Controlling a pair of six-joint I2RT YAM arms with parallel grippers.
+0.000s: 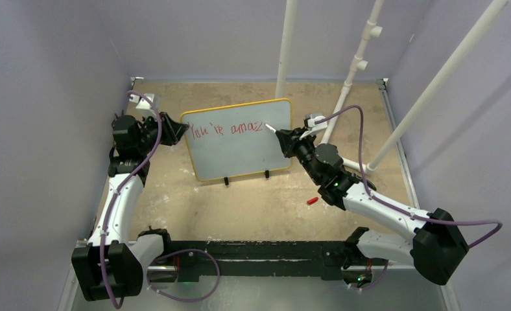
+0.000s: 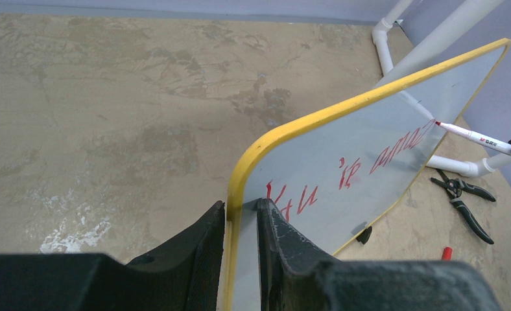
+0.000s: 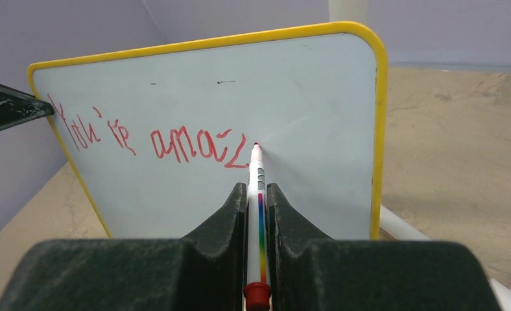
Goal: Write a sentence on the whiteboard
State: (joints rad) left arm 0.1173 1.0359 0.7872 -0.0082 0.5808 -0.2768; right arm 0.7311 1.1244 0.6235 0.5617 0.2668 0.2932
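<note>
Writing in progress on the whiteboard (image 1: 237, 139), stood upright on small black feet at mid-worktop (image 1: 253, 207), with red lettering "You're amaz" across its upper half. Left pincer (image 2: 240, 217) clamped on the board's yellow left edge, one finger against each face. Right pincer (image 3: 257, 194) closed around a marker (image 3: 255, 170), tip at the surface just right of the "z", apparently touching.

To do the next letters well:
- Hold the left clamp firm as a brace against writing pressure.
- Press only hard enough to ink, never enough to tip the board backward.
- Match the height and slant of the existing letters.
- Advance rightward in short strokes, rationing the blank strip before the right frame.

Loose red cap (image 1: 312, 201) on the worktop near the right arm, apart from the board.
</note>
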